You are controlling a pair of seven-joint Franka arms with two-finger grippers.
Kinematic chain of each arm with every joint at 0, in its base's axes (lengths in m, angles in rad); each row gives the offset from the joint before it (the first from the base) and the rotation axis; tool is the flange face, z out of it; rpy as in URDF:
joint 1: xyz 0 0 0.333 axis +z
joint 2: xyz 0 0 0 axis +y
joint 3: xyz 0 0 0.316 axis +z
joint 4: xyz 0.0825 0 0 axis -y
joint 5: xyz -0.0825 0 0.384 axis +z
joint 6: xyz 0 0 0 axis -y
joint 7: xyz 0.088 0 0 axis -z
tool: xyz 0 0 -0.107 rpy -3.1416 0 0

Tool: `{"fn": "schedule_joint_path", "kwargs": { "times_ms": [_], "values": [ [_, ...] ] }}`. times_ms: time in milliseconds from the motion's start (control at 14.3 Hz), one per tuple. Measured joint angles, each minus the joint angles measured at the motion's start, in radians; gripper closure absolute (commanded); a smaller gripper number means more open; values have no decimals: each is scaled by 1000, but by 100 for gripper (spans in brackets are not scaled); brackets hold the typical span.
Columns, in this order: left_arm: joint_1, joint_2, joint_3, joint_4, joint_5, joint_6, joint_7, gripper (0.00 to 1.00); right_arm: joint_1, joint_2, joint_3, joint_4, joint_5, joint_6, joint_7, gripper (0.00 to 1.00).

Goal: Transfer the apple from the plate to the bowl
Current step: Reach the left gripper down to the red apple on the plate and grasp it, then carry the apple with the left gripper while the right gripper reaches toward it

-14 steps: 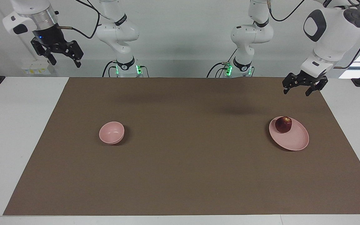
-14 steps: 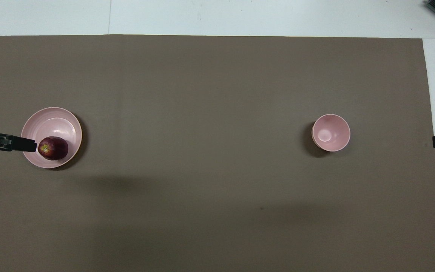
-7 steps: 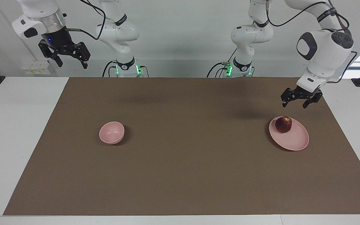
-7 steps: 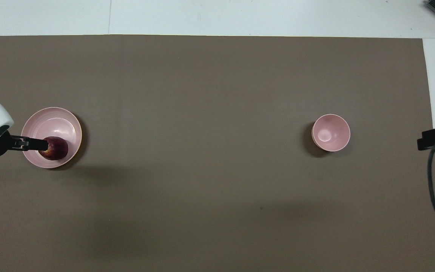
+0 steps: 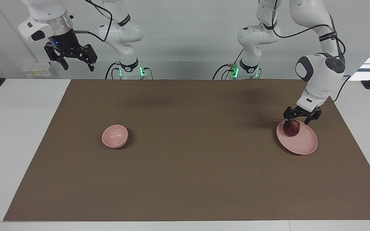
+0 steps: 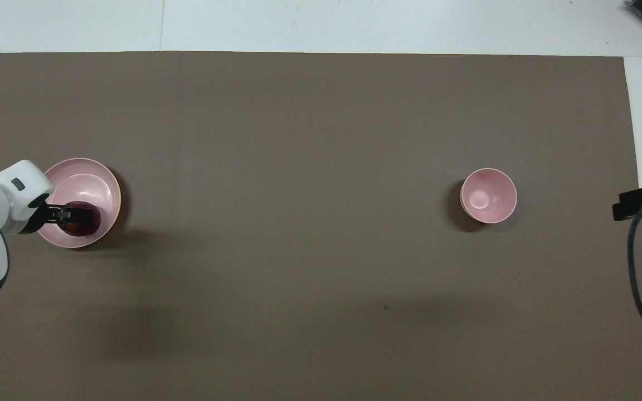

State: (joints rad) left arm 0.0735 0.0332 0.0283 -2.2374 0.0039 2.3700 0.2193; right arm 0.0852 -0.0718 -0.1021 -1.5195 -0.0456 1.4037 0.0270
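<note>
A white counter [image 5: 18, 128] carries a brown mat [image 5: 188, 166], on which a pink plate [image 5: 302, 144] sits toward the left arm's end and a pink bowl [image 5: 114, 136] toward the right arm's end.

From overhead the left end effector [image 6: 70, 214] covers most of the apple [image 6: 88, 227], and whether they touch cannot be told

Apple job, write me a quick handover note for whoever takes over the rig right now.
Left gripper: open, down over the apple, fingers still above it, no grip yet.
Right gripper: open, raised near its base, waiting.
Apple sits on the plate, at the edge nearer the robots, toward the left arm's end of the table.
Bowl: empty, toward the right arm's end.
Done: approach only.
Left: grasp, lift, carry to bowl, release.
</note>
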Motion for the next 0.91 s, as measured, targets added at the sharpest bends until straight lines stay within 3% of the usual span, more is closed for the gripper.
{"fn": "schedule_joint_path", "kwargs": {
  "times_ms": [209,349,488,698,767,907],
  "values": [
    [0,31,0,-15,0,56,0,4,0,0,0,-2,0,15,0,0],
    [0,39,0,-26,0,69,0,14,0,0,0,-7,0,43,0,0],
    [0,39,-2,-28,0,70,0,32,0,0,0,-14,0,66,0,0],
    [0,35,-1,-28,0,69,0,83,0,0,0,-16,0,71,0,0],
    [0,35,-1,-28,0,69,0,94,0,0,0,-17,0,71,0,0],
    [0,34,-1,-27,0,69,0,97,0,0,0,-19,0,71,0,0]
  ]
}}
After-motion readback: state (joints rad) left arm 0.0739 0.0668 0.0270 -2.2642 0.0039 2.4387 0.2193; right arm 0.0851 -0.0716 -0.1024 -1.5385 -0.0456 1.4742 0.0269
